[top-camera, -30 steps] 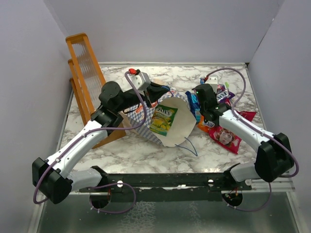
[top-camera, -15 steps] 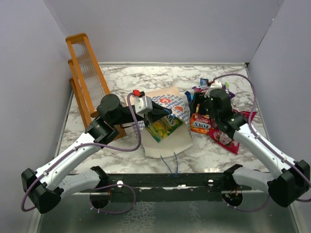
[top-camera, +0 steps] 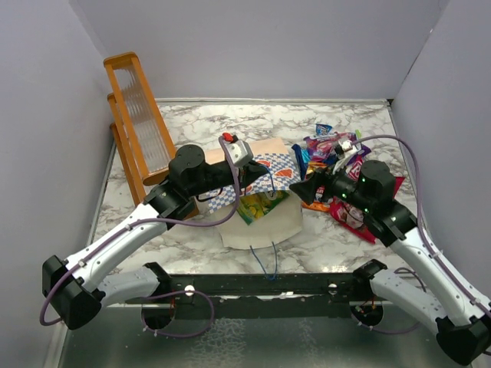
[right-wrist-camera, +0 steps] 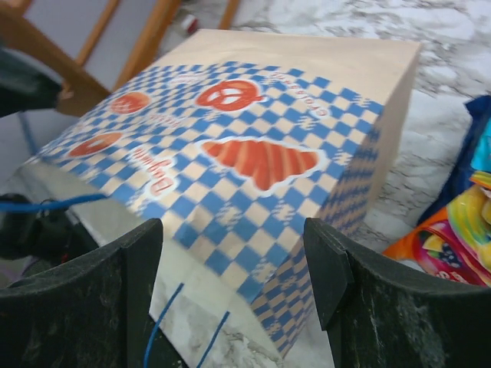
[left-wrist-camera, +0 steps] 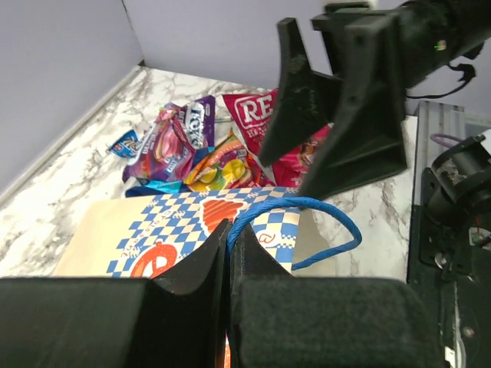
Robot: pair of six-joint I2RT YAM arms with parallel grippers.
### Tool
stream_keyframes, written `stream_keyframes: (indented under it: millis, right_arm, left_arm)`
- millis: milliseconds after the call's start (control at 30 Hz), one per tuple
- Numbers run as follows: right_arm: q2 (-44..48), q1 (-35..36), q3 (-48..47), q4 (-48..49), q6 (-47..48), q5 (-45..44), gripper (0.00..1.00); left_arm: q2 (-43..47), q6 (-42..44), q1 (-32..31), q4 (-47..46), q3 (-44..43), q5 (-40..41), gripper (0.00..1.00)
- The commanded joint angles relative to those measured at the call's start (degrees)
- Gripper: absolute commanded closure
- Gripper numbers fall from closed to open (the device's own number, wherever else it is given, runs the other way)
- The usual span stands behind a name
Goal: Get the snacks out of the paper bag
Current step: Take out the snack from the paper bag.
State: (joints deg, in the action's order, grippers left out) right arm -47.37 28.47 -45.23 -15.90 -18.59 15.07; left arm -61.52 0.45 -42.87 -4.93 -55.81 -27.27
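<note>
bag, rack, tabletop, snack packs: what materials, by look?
Bag: matte printed paper; crisp folded edges, cream inside.
Rack: likely wood, orange finish.
Tabletop: marble look, grey veins on white; could be laminate.
Snack packs: glossy plastic film; crinkles and bright highlights.
</note>
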Motion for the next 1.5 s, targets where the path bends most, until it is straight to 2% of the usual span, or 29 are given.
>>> stream_keyframes:
  millis: [0, 167, 233, 300, 400, 500, 533, 600, 667, 700, 767, 800, 867, 967, 1167, 1267, 1367, 1433, 1467]
  right_arm:
    - [6.0, -0.1, 1.8, 2.7, -0.8, 15.7, 0.26]
    - [8.6, 0.1, 4.4, 3.5, -0.8, 30.8, 0.26]
    - [7.8, 1.5, 4.9, 2.6, -1.2, 32.6, 0.26]
    - [6.8, 5.9, 5.1, 2.4, -1.7, 30.2, 0.26]
    - [2.6, 20.0, 4.8, 3.7, -1.8, 16.7, 0.26]
    - [-7.4, 36.8, 2.1, 4.8, -2.5, -7.3, 0.28]
    - [-10.1, 40.6, 2.2, 6.8, -3.5, -15.8, 0.28]
    - [-14.6, 44.5, 3.1, 12.1, -5.7, -25.0, 0.29]
    - [-16.9, 45.2, 4.9, 16.5, -10.7, -32.8, 0.3]
    - [-17.7, 45.3, 6.5, 20.3, -12.2, -35.7, 0.33]
    - [-20.0, 45.2, 10.0, 29.5, -11.9, -39.3, 0.46]
    - [-22.1, 45.3, 10.7, 33.0, -11.4, -41.2, 0.47]
    - [-26.8, 45.7, 12.2, 40.4, -9.1, -46.6, 0.47]
    - [-34.9, 46.2, 14.9, 58.6, -2.7, -51.5, 0.47]
    - [-47.8, 46.0, 13.5, 72.8, -3.2, -65.3, 0.48]
    - [-56.2, 45.7, 12.0, 84.3, 1.5, -66.1, 0.48]
    - [-63.3, 44.7, 9.7, 91.7, 2.6, -66.6, 0.46]
    - [-65.7, 43.2, 9.1, 94.8, 1.2, -65.7, 0.34]
    - [-66.4, 42.2, 8.6, 95.6, 0.7, -64.3, 0.32]
  left_arm:
    - [0.7, 3.0, 0.0, -3.8, -2.0, 4.2, 1.0]
    - [2.3, 6.1, -0.1, -4.7, -0.8, 7.3, 1.0]
    - [3.0, 6.3, -0.1, -6.1, 0.3, 9.3, 1.0]
    - [3.8, 6.4, -0.1, -7.3, 1.7, 10.2, 1.0]
    - [4.5, 4.8, 0.0, -10.5, 4.5, 11.3, 1.0]
    - [3.8, 3.4, 0.3, -10.7, 4.9, 11.5, 1.0]
    - [3.3, 3.2, 0.3, -9.5, 4.0, 11.1, 1.0]
    - [3.1, 2.6, 0.4, -8.5, 3.2, 11.0, 1.0]
    - [3.5, 2.3, 0.3, -9.5, 3.9, 11.3, 1.0]
    - [3.7, 2.0, 0.3, -9.8, 4.1, 11.3, 1.0]
    - [3.7, 1.6, 0.4, -10.1, 4.3, 10.6, 1.0]
    - [3.6, 1.6, 0.4, -10.4, 4.3, 10.4, 1.0]
    - [3.1, 1.1, 0.5, -10.6, 4.2, 10.6, 1.0]
    - [2.8, 0.1, 0.8, -10.3, 3.2, 9.9, 1.0]
    - [3.5, -0.3, 1.1, -10.2, 3.3, 9.6, 1.0]
    - [3.7, -1.1, 1.2, -11.2, 3.9, 8.8, 1.0]
    - [3.3, -3.3, 1.3, -11.6, 3.6, 7.5, 1.0]
    - [3.2, -4.2, 1.3, -11.7, 3.5, 5.9, 1.0]
    - [3.4, -4.4, 1.3, -11.8, 3.7, 5.8, 1.0]
